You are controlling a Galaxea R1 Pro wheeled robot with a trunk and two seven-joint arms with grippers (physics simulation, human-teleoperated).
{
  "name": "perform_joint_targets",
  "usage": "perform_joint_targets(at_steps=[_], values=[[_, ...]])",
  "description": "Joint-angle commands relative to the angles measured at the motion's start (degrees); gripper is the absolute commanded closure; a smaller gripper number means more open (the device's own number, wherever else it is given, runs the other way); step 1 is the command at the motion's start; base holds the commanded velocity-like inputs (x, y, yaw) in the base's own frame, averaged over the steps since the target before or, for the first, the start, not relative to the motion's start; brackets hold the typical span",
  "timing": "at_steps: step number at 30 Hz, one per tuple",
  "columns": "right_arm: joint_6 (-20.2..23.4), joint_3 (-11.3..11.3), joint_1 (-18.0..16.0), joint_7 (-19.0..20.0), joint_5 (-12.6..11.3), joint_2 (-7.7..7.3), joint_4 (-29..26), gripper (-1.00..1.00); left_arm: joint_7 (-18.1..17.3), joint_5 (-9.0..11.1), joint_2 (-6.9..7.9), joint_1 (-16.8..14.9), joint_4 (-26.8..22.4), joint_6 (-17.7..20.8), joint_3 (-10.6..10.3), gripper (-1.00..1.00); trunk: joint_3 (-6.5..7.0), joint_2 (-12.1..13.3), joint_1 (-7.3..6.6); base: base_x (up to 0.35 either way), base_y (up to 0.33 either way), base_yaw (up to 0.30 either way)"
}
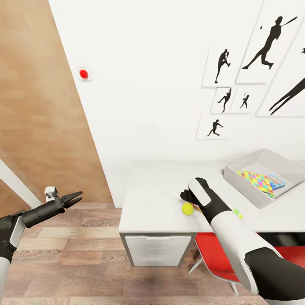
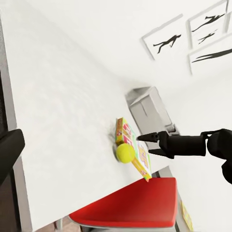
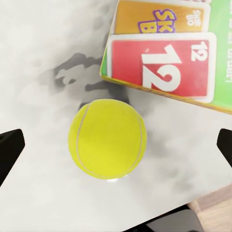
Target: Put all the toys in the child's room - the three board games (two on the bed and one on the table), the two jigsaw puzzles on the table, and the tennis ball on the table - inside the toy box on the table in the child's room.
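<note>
Tennis ball [image 3: 107, 139], small, yellow-green and fuzzy, sits on the long pale grey-white desk [image 1: 156, 186] near its front edge, low and centre in the head view. Just beside it lies the flat Skip-Bo game carton [image 3: 164, 53], green-edged with a red card printed "12"; whether the two touch I cannot tell. The right gripper [image 3: 116, 150] hangs directly over the ball with its black fingertips [image 3: 9, 150] spread wide to either side, released and grasping nothing. In the left wrist view the same gripper [image 2: 145, 144] reaches in from the right of the frame, its tips apart and close to the ball [image 2: 125, 152] and carton [image 2: 133, 145].

Further right on the desk, at the right edge of the head view, stands the shallow pale grey toy box [image 1: 254, 163], and inside it lie two thin jigsaw-patterned slabs [image 1: 260, 181] in yellow, pink, blue and green.

The left gripper [image 1: 75, 198] hovers at lower left of the head view, over the wood-plank floor [image 1: 72, 262] and well apart from the desk, its fingers parted and empty. A red chair seat [image 1: 214, 254] shows under the desk's front edge. Black baseball-player silhouette prints [image 1: 254, 63] hang on the white wall at upper right, and a red round button [image 1: 84, 73] sits at upper left.
</note>
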Motion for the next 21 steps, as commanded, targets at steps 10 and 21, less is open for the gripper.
perform_joint_targets(at_steps=[10, 21], values=[[0.2, 0.2, -0.1, -0.5, -0.4, -0.03, -0.1, -1.0, -0.1, 0.1, 0.01, 0.0, 0.0, 0.6, 0.0, -1.0, -1.06, -0.1, 0.03, 0.0, 0.0, 0.0], [0.1, 0.2, -0.1, -0.5, -0.4, -0.03, -0.2, -1.0, 0.0, 0.1, -0.04, 0.0, 0.0, 0.6, 0.0, -1.0, -2.09, -0.1, 0.03, 0.0, 0.0, 0.0]])
